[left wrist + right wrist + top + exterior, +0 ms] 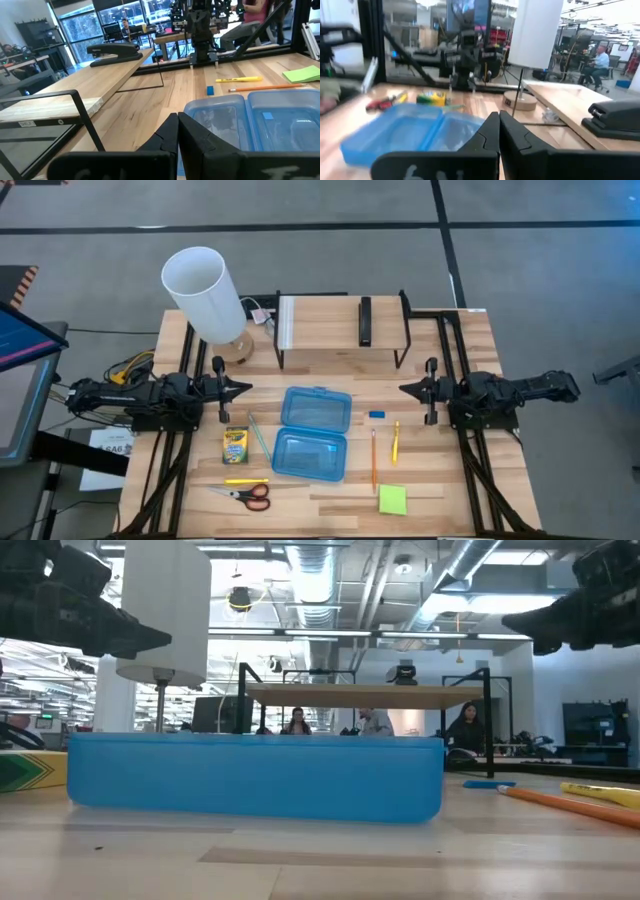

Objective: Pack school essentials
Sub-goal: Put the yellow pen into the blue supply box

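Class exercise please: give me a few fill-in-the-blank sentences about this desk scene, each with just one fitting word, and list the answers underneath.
1. The blue plastic case in the middle of the table lies ____, with nothing inside it.
2. The scissors have ____ handles.
3. The crayon box lies on the side of the ____ gripper.
4. The sticky-note pad is lime-____.

Missing words: open; red; left; green

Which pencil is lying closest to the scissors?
The yellow pencil. It lies just above the red-handled scissors, left of the blue case. The green pencil sits farther up by the crayon box, and the orange pencil lies to the right of the case.
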Motion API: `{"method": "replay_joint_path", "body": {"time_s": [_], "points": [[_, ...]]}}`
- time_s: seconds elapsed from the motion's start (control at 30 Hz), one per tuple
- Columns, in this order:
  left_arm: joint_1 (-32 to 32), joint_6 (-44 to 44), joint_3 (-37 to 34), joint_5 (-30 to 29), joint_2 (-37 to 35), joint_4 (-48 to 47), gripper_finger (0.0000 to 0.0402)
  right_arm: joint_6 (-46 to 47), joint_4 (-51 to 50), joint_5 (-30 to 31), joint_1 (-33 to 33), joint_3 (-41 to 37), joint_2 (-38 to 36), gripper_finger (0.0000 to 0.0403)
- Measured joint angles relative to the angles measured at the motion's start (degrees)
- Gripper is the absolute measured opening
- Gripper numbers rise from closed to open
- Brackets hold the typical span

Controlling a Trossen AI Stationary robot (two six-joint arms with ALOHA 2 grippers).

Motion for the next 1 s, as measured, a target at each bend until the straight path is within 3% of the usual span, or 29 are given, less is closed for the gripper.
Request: {"method": "replay_joint_path", "body": {"time_s": [0.13,0.4,0.7,0.83,1.0], "points": [[0.0,0.0,-0.01,0.0,0.0,0.0,0.0,6.62,0.42,0.0,0.0,0.0,0.02,0.0017],[-0.02,0.0,-0.01,0.02,0.02,0.0,0.0,9.48,1.25,-0.69,0.71,3.42,2.52,0.0017],[-0.01,0.0,-0.01,0.01,0.01,0.01,0.0,13.74,-1.44,-0.66,3.82,9.13,15.77,0.0017],[-0.02,0.0,-0.01,0.0,0.02,0.0,0.0,17.11,-7.64,-0.31,4.65,13.94,21.5,0.0017],[-0.01,0.0,-0.01,0.02,0.02,0.01,0.0,26.67,-22.64,0.54,4.8,21.9,29.1,0.0017]]}}
